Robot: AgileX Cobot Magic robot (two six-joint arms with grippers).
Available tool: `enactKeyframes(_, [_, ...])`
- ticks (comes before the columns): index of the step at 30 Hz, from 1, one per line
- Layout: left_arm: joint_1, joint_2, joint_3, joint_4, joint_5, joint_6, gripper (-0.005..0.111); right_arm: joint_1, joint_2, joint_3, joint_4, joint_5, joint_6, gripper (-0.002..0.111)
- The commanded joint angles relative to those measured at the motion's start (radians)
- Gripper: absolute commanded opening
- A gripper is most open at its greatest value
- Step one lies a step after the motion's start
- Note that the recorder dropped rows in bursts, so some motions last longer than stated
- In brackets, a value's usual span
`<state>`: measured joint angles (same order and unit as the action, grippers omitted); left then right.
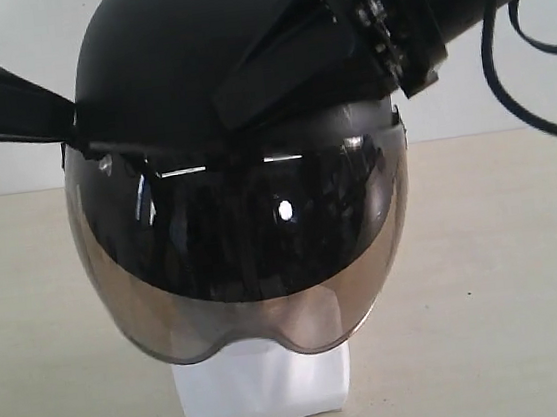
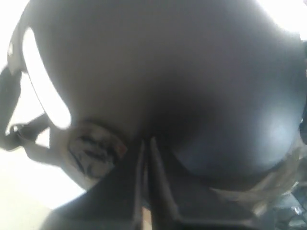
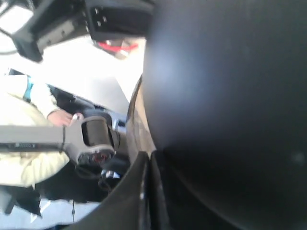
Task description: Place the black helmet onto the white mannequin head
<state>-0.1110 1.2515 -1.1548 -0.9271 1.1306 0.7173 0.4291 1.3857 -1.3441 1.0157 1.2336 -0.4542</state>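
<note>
Now left fingers and right fingers, each pressed together, touch the black helmet.

The helmet lies just beside the right gripper, whose tips touch its front. It is also just beside the left gripper, whose tips meet its side. Below both grippers, the mannequin head stands on the counter inside the helmet, its base showing beneath the visor.
</note>
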Motion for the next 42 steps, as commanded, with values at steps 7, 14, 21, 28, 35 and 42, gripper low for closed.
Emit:
enactKeyframes(7, [-0.028, 0.019, 0.028, 0.018, 0.09, -0.003, 0.004, 0.002, -0.029, 0.077, -0.065, -0.012, -0.02, 0.0])
enactKeyframes(14, [-0.028, 0.019, 0.028, 0.018, 0.09, -0.003, 0.004, 0.002, -0.029, 0.077, -0.065, -0.012, -0.02, 0.0])
enactKeyframes(21, [-0.028, 0.019, 0.028, 0.018, 0.09, -0.003, 0.004, 0.002, -0.029, 0.084, -0.065, -0.012, -0.02, 0.0])
enactKeyframes(28, [-0.028, 0.019, 0.028, 0.018, 0.09, -0.003, 0.004, 0.002, -0.031, 0.158, -0.044, -0.012, -0.033, 0.0])
enactKeyframes(35, [-0.028, 0.015, 0.028, 0.018, 0.09, -0.003, 0.004, 0.0, -0.088, 0.156, -0.032, -0.012, -0.036, 0.0])
enactKeyframes(42, [-0.026, -0.07, 0.028, 0.02, 0.09, -0.007, 0.004, 0.0, -0.211, 0.156, -0.036, -0.087, 0.05, 0.006])
